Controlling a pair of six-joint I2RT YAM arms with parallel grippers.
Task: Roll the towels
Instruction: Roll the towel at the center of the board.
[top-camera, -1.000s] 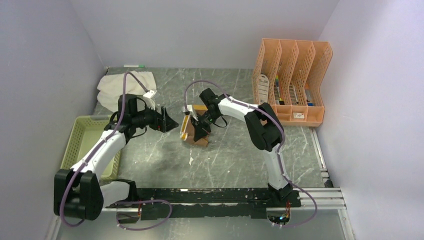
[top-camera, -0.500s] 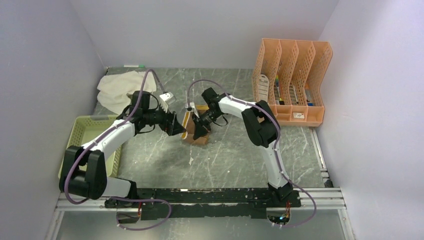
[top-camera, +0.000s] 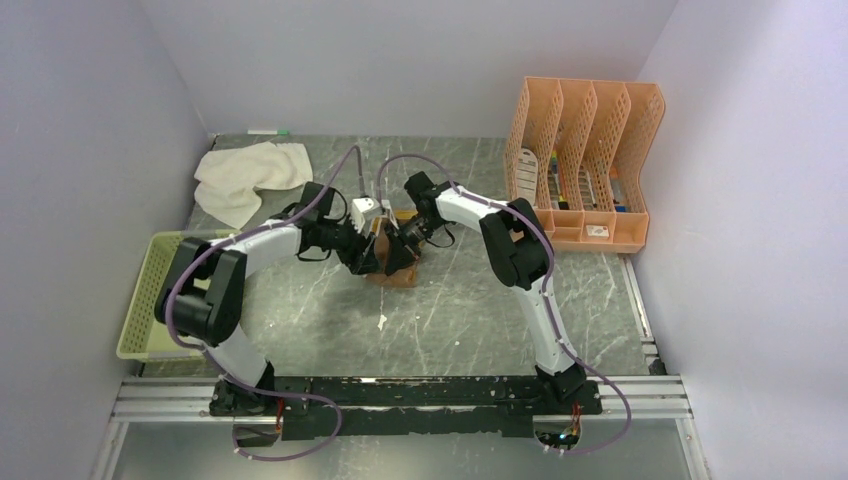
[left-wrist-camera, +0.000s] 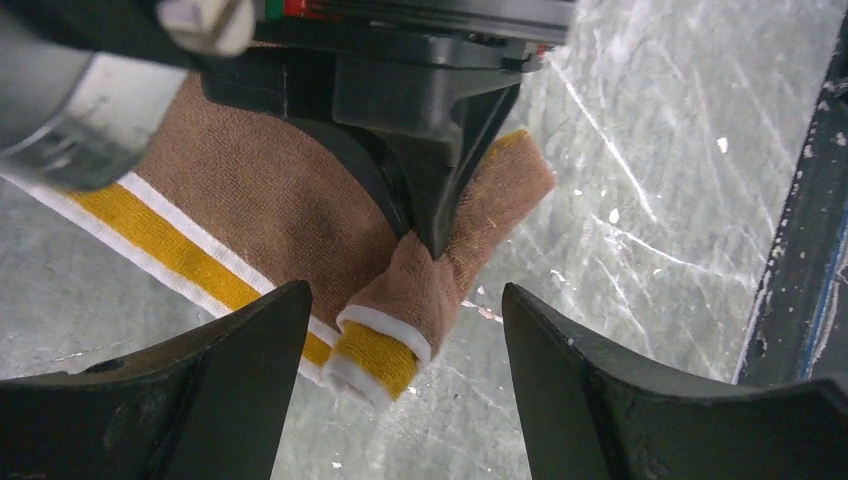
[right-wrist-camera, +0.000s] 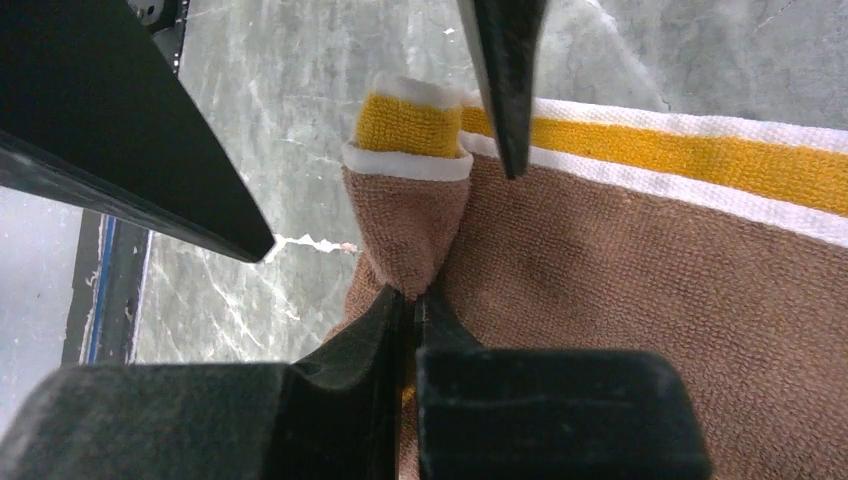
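So the brown towel with the mustard stripe sits bunched on the desk, left of the orange file rack. The right hand is pinched tight on a raised fold of it, and the striped corner pokes out just past the fingertips. The left hand is at that same corner from the side away from the rack, jaws apart, one finger on either side of the fold, not gripping. The cream towel lies crumpled farther left of the rack, and the green mesh basket is farthest from it.
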